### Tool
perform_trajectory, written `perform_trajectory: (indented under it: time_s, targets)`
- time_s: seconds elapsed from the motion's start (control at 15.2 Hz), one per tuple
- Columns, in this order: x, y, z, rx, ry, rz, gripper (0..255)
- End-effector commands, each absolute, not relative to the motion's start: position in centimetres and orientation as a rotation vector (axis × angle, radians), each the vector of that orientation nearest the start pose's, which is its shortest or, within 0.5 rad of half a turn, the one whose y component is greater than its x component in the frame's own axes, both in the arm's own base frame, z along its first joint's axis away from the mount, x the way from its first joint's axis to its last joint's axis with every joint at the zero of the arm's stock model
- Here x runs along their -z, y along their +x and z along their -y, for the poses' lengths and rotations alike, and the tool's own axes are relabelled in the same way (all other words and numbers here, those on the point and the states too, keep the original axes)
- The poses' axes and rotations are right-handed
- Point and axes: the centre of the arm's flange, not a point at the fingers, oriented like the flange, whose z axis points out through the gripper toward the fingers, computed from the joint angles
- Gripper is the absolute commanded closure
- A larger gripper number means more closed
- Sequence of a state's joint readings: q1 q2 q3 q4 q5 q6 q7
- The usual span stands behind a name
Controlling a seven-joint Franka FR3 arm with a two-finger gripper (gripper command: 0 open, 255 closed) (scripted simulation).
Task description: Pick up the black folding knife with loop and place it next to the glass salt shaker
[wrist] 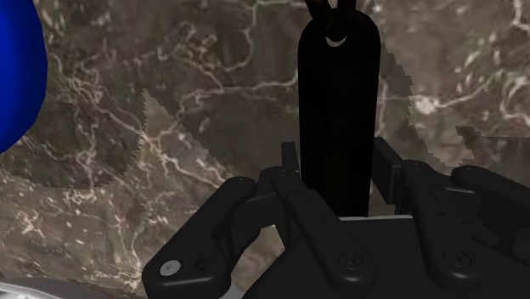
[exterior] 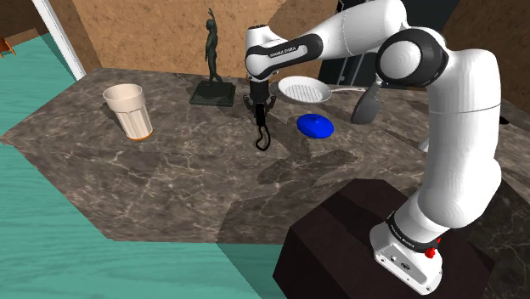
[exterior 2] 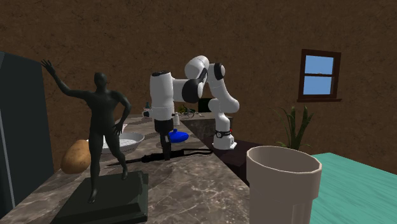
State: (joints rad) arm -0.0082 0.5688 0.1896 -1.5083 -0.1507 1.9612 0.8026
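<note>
Carrying step, by judgement: the item is lifted but not yet delivered.

- **Gripper:** all-black two-finger gripper (wrist: 337,174), pointing down at the counter. Its fingers are drawn narrow onto the slim black folding knife with a loop at its end (wrist: 337,102) and clasp it on both sides.
- **Knife:** hangs straight down out of the grip, loop end lowest (exterior: 261,129). Its shadow lies apart from it on the stone, so it looks clear of the surface.
- **Beneath the gripper:** brown veined marble-look counter (exterior: 170,178), bare directly under the knife.
- **Near the gripper, on the stand's side:** blue domed disc (exterior: 315,125), resting on the counter. Beyond it lies a white round dish (exterior: 301,87).
- **Just beyond the gripper, toward the wall:** dark figurine with a raised arm on a square dark base (exterior: 211,68).
- **Well apart from the gripper, away from the stand:** pale faceted tumbler-shaped vessel with an orange foot (exterior: 129,110), upright. It is taken here to be a drinking cup, though it does not read plainly as glass.

Next move, as judged: travel over the counter toward the small white salt shaker, keeping the dangling loop clear of the blue disc. Then lower onto bare stone just beside the shaker without nudging it, and only then part the fingers.
</note>
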Motion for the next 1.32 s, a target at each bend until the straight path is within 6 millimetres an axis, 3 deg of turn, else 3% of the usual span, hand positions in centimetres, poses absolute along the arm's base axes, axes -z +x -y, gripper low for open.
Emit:
perform_trajectory:
  time_s: [0.0,1.25]
  targets:
    - [-33.0,68.4,-9.5,-0.123,-3.083,-0.920,255]
    - [-42.5,68.4,-9.5,-0.123,-3.083,-0.920,255]
